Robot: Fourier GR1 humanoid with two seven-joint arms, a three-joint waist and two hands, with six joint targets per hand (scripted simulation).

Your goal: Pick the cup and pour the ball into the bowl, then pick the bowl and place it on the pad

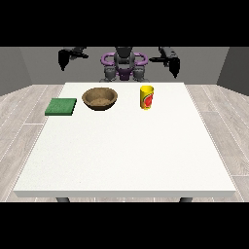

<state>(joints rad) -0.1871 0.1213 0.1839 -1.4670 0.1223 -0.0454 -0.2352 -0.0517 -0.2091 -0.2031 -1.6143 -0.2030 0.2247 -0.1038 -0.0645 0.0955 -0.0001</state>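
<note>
A yellow cup (pixel 147 97) with a red mark stands upright on the white table (pixel 126 146), right of centre at the far side. A brown bowl (pixel 100 98) sits to its left, and a green pad (pixel 61 106) lies at the table's far left edge. No ball shows; the cup's inside is hidden. The hand at the view's right (pixel 174 65) hangs raised behind and to the right of the cup, well apart from it. The hand at the view's left (pixel 62 59) hangs raised beyond the table's far left corner, above the pad's side. Neither holds anything.
The robot's torso (pixel 124 65) stands behind the table's far edge. A wood floor surrounds the table. The near half of the table carries no objects.
</note>
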